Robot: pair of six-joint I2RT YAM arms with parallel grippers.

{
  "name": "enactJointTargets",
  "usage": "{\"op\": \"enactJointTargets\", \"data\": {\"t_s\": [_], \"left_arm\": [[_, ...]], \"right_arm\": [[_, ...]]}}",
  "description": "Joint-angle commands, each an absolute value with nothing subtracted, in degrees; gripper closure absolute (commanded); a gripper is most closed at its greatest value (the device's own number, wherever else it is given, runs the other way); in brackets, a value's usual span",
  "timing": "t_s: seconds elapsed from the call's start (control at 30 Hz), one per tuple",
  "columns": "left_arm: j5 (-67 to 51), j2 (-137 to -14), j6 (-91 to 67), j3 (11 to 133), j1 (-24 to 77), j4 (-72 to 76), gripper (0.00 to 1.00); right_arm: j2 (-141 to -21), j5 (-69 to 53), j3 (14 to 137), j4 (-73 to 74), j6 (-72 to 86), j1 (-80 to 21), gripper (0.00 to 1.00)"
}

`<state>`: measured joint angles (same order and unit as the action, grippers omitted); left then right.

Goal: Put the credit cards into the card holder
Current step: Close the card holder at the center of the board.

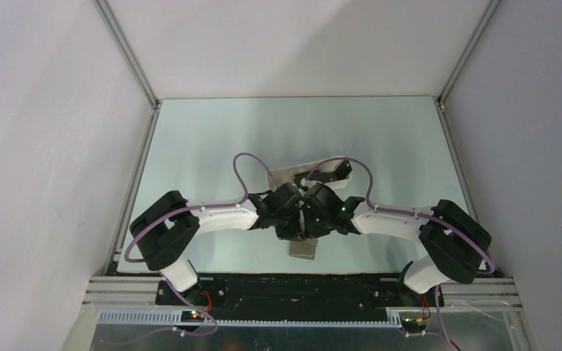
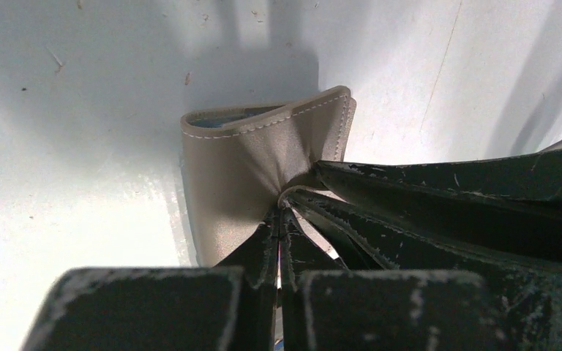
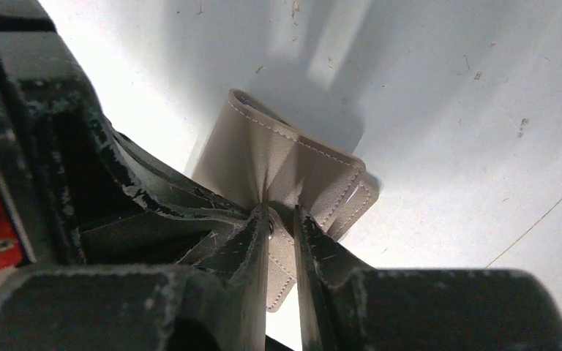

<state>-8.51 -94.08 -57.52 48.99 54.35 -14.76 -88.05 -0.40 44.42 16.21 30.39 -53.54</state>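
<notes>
The card holder point(image 1: 304, 251) is found at the near part of the counter point(image 1: 212, 139), between the two wrists. It is folded, and its light blue lining is only glimpsed at its open edge in the left wrist view. Whether it rests on the counter or is raised just off it cannot be told. The left jaws are shut flat on its grey-brown cover, which is puckered towards the pinch. The right jaws are set narrow astride the closing tab point(image 3: 282, 270) beside that pinch; whether the tab is truly clamped cannot be told. A white tray point(image 1: 287, 175) is seen just beyond the card holder. The credit cards cannot be made out with certainty. The step in hand is judged to be the opening of the card holder, so that its pockets are exposed. For this to be done well, the cover should be held fast by the left jaws while the tab is gripped close to its snap. The tab should then be drawn away from the card holder in a gentle arc, not tugged straight, lest the leather slip or the whole card holder be dragged.
</notes>
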Motion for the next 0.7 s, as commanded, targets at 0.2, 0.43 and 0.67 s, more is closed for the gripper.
{"op": "enactJointTargets", "data": {"t_s": [0.2, 0.43, 0.67], "left_arm": [[-6.28, -95.08, -57.84, 48.7, 54.61, -15.22, 1.0], [-6.27, -94.4, -57.42, 49.06, 54.58, -15.16, 1.0], [-6.5, -91.81, -57.33, 49.78, 54.48, -14.23, 0.99]], "right_arm": [[-92.8, 3.8, 41.35, 28.36, 30.63, -55.43, 0.9], [-78.53, -3.03, 41.5, 29.6, 31.44, -51.18, 0.37], [-70.2, -12.05, 40.88, 29.97, 30.64, -42.41, 0.31]]}}
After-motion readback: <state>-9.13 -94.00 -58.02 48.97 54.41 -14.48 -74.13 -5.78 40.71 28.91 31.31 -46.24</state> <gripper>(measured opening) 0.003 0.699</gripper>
